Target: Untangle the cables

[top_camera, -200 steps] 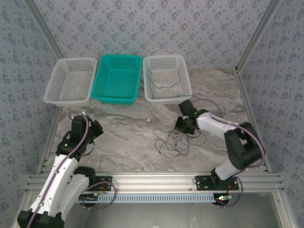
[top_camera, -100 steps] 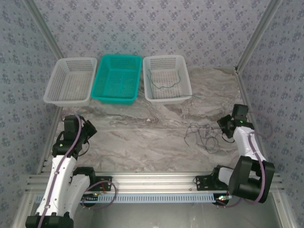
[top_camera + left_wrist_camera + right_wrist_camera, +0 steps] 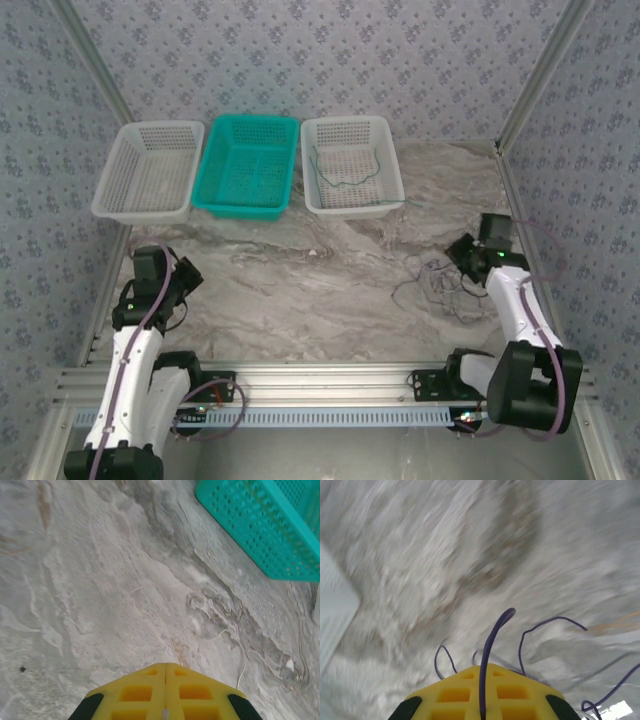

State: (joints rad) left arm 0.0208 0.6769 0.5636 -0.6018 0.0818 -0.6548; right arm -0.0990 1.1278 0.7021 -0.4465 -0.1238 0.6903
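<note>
A loose tangle of thin dark purple cables [image 3: 436, 287] lies on the marble table at the right. My right gripper [image 3: 464, 256] hovers at its right end. In the right wrist view the yellow jaws [image 3: 485, 667] are shut on one purple cable [image 3: 491, 639], which arches up from between them; other purple loops trail beside it. A green cable [image 3: 345, 172] lies curled in the right white basket [image 3: 392, 195]. My left gripper [image 3: 188, 277] is at the table's left side, shut and holding nothing [image 3: 165, 665]. A hair-thin pale strand [image 3: 241, 669] lies on the table ahead of it.
A teal basket [image 3: 212, 200] and a left white basket [image 3: 108, 200] stand in a row at the back, the teal basket [image 3: 260, 535] also ahead of the left wrist. Aluminium frame posts border both sides and a rail [image 3: 320, 378] runs along the near edge.
My right gripper swung from the table's middle to the right side, dragging the purple tangle with it, then shifted slightly back. The left arm drew back a little to the left.
</note>
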